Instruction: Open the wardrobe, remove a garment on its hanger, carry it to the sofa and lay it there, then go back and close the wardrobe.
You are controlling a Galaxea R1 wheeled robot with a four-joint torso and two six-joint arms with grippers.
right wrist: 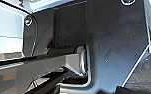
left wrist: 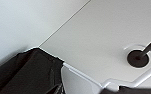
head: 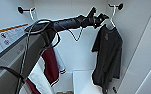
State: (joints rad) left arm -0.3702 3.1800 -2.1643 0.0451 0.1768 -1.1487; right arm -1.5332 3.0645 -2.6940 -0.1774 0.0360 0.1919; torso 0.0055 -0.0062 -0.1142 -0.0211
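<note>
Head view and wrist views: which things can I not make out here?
- Left gripper: head view, too blurred to tell whether the jaws hold the hanger.
- Maroon jacket: head view, top hidden behind the left arm.
- Garment: left wrist view, cut off by the edge.

Home closet: white wardrobe (head: 86,57), hung garment (head: 107,55).

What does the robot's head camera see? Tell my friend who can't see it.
The robot's left hand reaches up beside a white hanger holding a black T-shirt on a black peg inside the open white wardrobe. A maroon jacket hangs farther left.
</note>
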